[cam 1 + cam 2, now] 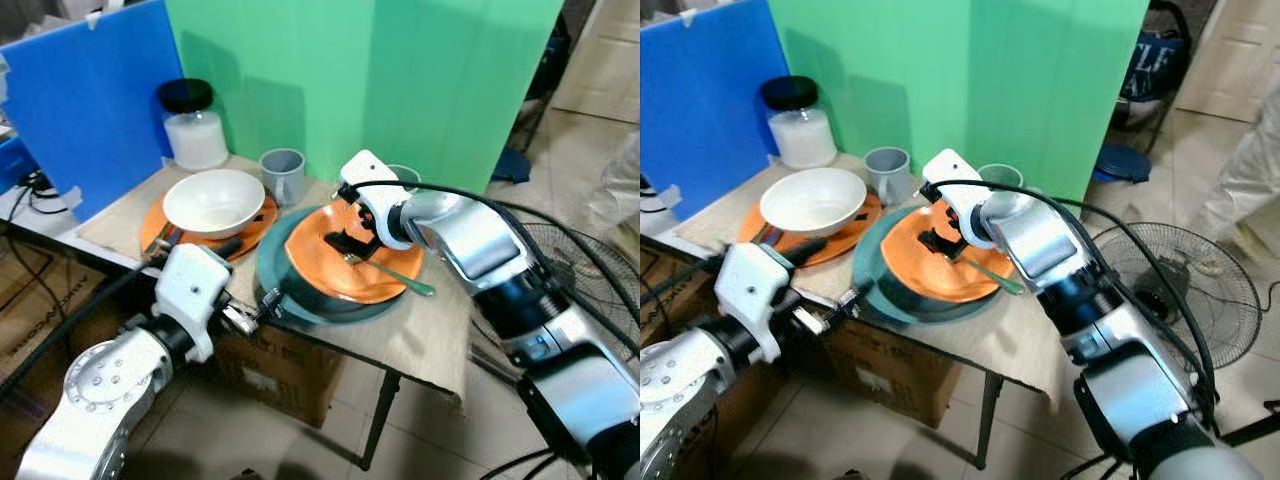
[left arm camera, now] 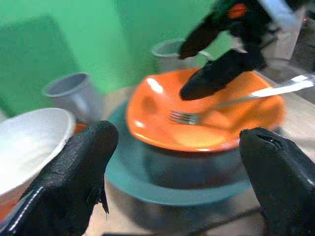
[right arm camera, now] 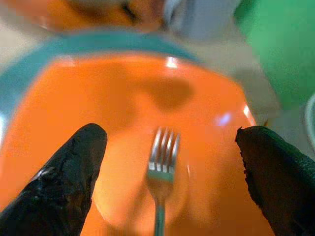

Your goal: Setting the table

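A fork [image 1: 385, 268] lies in an orange bowl [image 1: 340, 270], its tines toward the bowl's middle and its handle reaching over the rim on the robot's right. The orange bowl sits on a teal plate [image 1: 275, 275] at the front edge of the bench [image 1: 430, 330], which is covered with a tan cloth. The right gripper [image 1: 350, 240] hangs over the orange bowl just above the fork's tines, its fingers [image 3: 64, 182] spread apart and grasping nothing. The left gripper [image 1: 250, 310] is at the front edge of the bench, just beside the teal plate's rim, its fingers [image 2: 74, 172] also released and empty. Toward the bench's left edge a white bowl [image 1: 213, 201] rests on an orange plate [image 1: 160, 228]. A grey cup [image 1: 283, 175] stands near the back edge between the white bowl and the orange bowl, and a second cup [image 2: 170, 51] stands behind the orange bowl. A jar with a black lid [image 1: 192, 125] stands at the back left corner, before the blue board [image 1: 90, 100] and the green board [image 1: 400, 80].
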`<state>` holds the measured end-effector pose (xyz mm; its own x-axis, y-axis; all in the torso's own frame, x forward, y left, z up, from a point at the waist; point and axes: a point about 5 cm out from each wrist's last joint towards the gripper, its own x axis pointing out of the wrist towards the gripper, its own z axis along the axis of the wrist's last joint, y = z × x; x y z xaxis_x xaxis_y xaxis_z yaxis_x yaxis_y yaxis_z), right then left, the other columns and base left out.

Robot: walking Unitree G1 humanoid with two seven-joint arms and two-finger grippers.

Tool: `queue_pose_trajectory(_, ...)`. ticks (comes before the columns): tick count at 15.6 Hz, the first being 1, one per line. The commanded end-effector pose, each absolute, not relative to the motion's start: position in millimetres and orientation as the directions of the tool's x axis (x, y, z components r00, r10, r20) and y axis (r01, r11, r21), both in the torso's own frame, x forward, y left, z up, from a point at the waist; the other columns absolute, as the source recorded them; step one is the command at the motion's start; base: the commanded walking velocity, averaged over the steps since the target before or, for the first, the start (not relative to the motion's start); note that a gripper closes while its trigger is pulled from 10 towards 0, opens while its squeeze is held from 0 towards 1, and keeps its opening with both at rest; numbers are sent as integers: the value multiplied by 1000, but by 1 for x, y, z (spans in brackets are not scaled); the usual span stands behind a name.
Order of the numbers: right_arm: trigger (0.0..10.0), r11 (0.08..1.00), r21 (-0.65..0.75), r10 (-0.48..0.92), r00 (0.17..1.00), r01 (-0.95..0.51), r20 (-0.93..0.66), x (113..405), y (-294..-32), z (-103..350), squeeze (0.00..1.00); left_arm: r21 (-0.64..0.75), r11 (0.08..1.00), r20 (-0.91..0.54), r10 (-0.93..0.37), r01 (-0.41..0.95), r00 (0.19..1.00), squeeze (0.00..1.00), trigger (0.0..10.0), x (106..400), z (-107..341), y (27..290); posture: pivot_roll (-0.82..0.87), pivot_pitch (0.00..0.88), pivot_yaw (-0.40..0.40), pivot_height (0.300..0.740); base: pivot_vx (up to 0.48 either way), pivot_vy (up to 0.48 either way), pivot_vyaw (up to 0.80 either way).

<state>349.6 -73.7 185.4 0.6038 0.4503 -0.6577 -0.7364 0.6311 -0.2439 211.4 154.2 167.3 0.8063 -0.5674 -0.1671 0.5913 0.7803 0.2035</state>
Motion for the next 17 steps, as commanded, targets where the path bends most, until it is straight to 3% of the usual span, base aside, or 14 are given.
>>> queue_pose_trajectory(1,7686,621,-261,397,584,-739,-708,350,-75,181,0,204,760,-175,-592,617,787,0,10000,209,170,151,-46,0,17,740,0,0,0)
queue_pose_trajectory(2,5412,634,-265,373,588,-726,-718,353,-77,178,0,199,759,-178,-593,619,785,0,10000,209,169,150,-45,0,16,740,0,0,0)
queue_pose_trajectory(5,5451,645,-263,316,563,-718,-763,354,-86,167,0,185,750,-203,-603,635,771,0,10000,206,168,150,-47,0,18,740,0,0,0)
queue_pose_trajectory(9,2824,656,-246,270,526,-714,-807,350,-98,157,0,174,742,-224,-610,647,760,0,10000,204,165,150,-54,0,20,740,0,0,0)
queue_pose_trajectory(10,275,662,-237,260,515,-711,-817,350,-99,155,0,170,738,-229,-615,653,755,0,10000,204,165,150,-56,0,21,740,0,0,0)
queue_pose_trajectory(17,0,648,-205,252,461,-734,-851,346,-99,150,0,150,718,-248,-638,680,729,0,10000,201,163,146,-60,0,20,740,0,0,0)
